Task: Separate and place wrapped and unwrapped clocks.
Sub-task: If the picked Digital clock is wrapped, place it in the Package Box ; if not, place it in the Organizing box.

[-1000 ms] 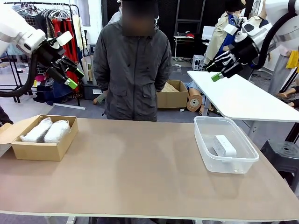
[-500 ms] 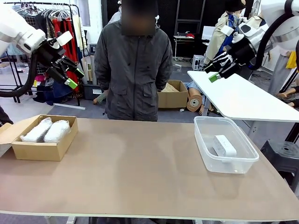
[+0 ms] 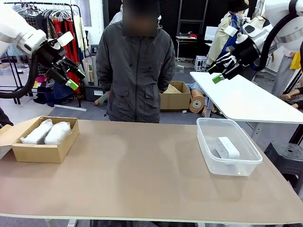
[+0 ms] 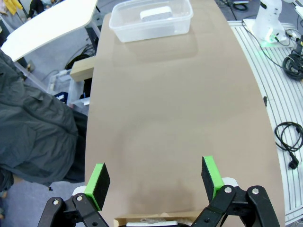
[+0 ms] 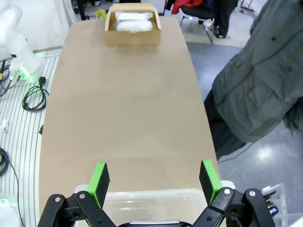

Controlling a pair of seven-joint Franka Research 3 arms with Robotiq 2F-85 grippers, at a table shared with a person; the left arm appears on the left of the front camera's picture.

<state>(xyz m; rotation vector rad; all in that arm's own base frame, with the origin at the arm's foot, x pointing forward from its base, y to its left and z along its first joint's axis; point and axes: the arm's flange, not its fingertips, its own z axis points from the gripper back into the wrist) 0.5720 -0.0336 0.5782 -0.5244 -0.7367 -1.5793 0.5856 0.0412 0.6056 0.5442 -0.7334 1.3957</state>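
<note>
Bubble-wrapped white clock bundles (image 3: 46, 132), one blocky and one rounded, lie side by side in the open brown cardboard box (image 3: 41, 152) on the matte tan table (image 3: 137, 175), below and just ahead of the left gripper (image 3: 71, 75), whose green-padded jaws hang wide apart and empty. Farther right, the bare white rounded-rectangular slab clock (image 3: 227, 147) rests in the clear plastic tub (image 3: 228, 165), beneath the right gripper (image 3: 217, 72), likewise spread open and empty. Compared with a second ago, everything is unchanged.
</note>
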